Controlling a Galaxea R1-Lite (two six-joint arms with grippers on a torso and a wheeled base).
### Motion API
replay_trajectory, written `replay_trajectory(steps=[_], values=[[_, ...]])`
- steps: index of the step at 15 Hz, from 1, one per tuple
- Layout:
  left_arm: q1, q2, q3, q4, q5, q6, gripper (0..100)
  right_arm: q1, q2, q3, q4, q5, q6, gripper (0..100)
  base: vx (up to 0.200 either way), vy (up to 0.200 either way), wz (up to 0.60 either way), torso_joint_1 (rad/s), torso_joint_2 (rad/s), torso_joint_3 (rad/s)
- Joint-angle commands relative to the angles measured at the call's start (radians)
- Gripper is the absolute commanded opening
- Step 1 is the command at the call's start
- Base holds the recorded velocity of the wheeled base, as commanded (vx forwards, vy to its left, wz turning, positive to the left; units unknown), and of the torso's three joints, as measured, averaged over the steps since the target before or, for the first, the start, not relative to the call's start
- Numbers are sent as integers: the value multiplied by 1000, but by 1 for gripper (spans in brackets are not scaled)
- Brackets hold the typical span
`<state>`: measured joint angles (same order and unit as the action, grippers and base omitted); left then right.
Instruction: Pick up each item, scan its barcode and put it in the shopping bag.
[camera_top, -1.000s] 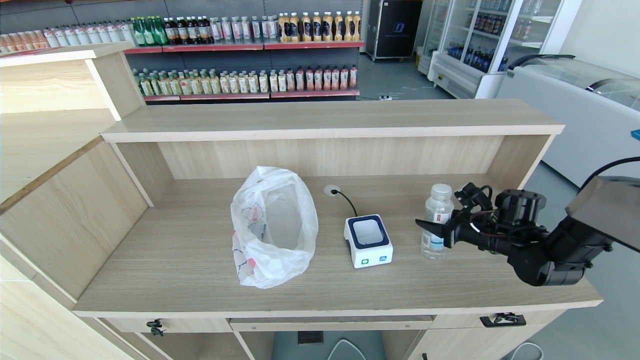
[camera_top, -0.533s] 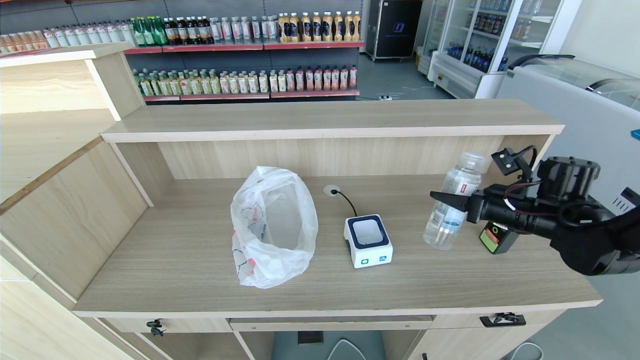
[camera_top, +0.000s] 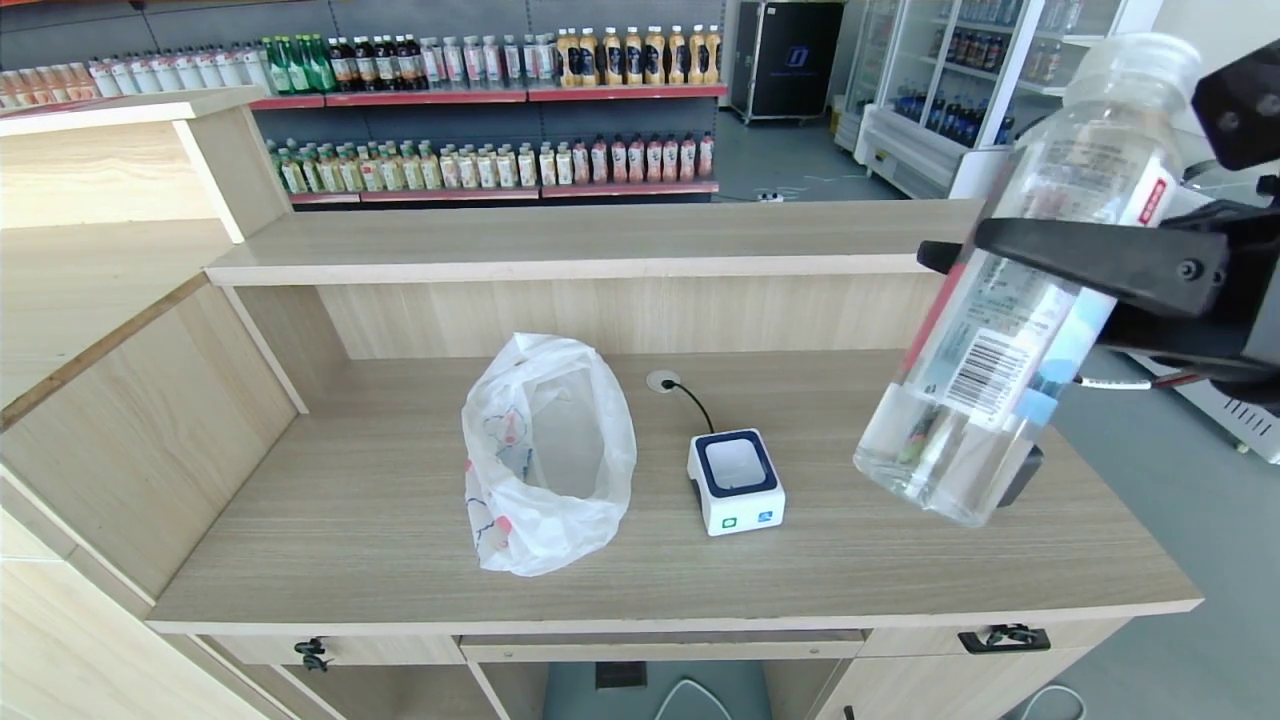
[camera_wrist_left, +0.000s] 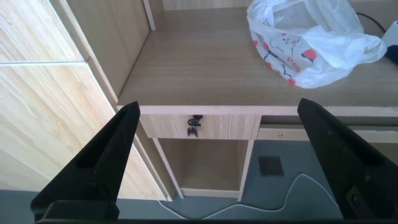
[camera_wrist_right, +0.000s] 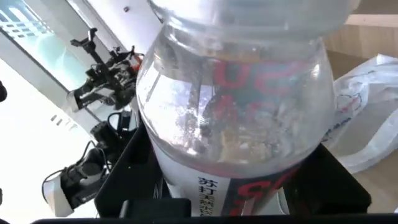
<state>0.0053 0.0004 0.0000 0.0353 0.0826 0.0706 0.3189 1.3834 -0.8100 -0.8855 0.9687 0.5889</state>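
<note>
My right gripper (camera_top: 1080, 265) is shut on a clear water bottle (camera_top: 1010, 300), held tilted high above the right end of the counter, close to the head camera, barcode label facing it. The right wrist view looks along the bottle (camera_wrist_right: 242, 118) between the dark fingers (camera_wrist_right: 134, 174). A white barcode scanner (camera_top: 735, 482) with a dark window sits mid-counter, below and left of the bottle. The white plastic shopping bag (camera_top: 545, 450) stands open left of the scanner, and its side shows as the bag (camera_wrist_left: 308, 40) in the left wrist view. My left gripper (camera_wrist_left: 227, 155) hangs open off the counter's front left corner.
The wooden counter (camera_top: 400, 560) has a raised back ledge (camera_top: 600, 240) and a left side wall. A cable runs from the scanner to a grommet (camera_top: 663, 380). Drawers with a key (camera_wrist_left: 194, 121) sit under the counter's front edge. Store shelves and fridges stand behind.
My right gripper has lifted the bottle off the counter, up and toward the head camera, tilting it. The bag, the scanner and the counter stay as they were.
</note>
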Motion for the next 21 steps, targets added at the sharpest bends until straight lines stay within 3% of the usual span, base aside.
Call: replay_trajectory(steps=[1, 5, 9, 11, 14, 21], values=[[1, 0, 0, 0, 0, 0, 100, 108, -101, 3, 0, 2, 22, 0, 0, 0, 0, 0, 0, 0], [1, 0, 0, 0, 0, 0, 100, 163, -196, 22, 0, 18, 124, 0, 0, 0, 0, 0, 0, 0], [1, 0, 0, 0, 0, 0, 100, 164, -242, 41, -10, 70, 146, 0, 0, 0, 0, 0, 0, 0], [1, 0, 0, 0, 0, 0, 100, 164, -256, 77, -10, 70, 137, 0, 0, 0, 0, 0, 0, 0], [1, 0, 0, 0, 0, 0, 100, 154, -245, 137, -1, 65, 17, 0, 0, 0, 0, 0, 0, 0], [1, 0, 0, 0, 0, 0, 100, 152, -244, 130, -1, 65, 20, 0, 0, 0, 0, 0, 0, 0]])
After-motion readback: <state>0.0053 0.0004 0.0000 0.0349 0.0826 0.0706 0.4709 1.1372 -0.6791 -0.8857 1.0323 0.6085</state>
